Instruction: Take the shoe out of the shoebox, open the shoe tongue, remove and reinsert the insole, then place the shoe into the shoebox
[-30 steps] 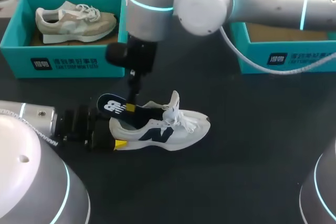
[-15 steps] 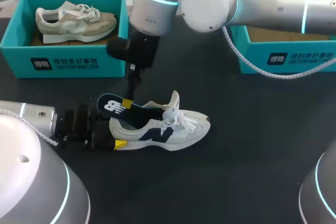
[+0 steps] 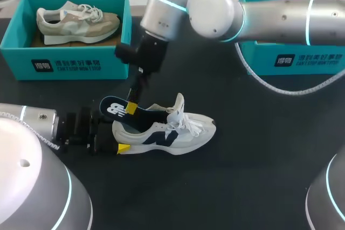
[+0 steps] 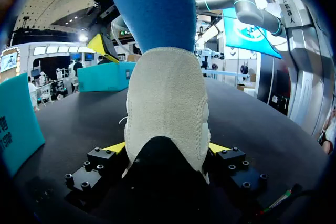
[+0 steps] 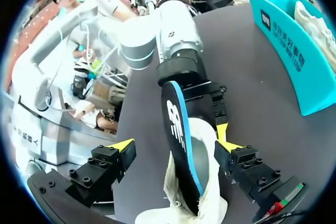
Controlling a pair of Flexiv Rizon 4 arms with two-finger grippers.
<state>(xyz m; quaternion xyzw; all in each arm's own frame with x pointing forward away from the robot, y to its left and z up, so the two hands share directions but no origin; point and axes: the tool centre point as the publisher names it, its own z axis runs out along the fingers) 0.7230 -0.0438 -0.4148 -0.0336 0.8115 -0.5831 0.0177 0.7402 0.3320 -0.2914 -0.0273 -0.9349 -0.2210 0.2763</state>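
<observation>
Swinging since a second ago, the right arm (image 3: 269, 12) now leans its wrist further toward the table's right edge, uncovering more of the box behind it. The shoe and insole lie where they were.

The right arm crosses the black table (image 3: 259, 160) from the far right. The left arm (image 3: 32, 127) comes in low along the left edge.

A teal shoebox (image 3: 64, 65) in the far left corner holds a beige shoe (image 3: 75, 22) with its toe toward the right edge. A second shoebox (image 3: 302, 60), also teal, sits at the far right, partly behind the right arm. I cannot tell what is in it.

The white shoe (image 3: 172, 136), with dark side markings, stands on its sole near the table's middle, outside both boxes. Its long axis runs left to right, heel toward the left edge and toe toward the right.

The dark insole (image 3: 116, 109) sticks out of the shoe's opening, its heel end raised up and back past the shoe's heel.

The left gripper (image 4: 166, 147) pinches the shoe's heel, one yellow tip on each side. The right gripper (image 5: 173, 140) hangs above the insole with its fingers spread wide, the insole between them.
</observation>
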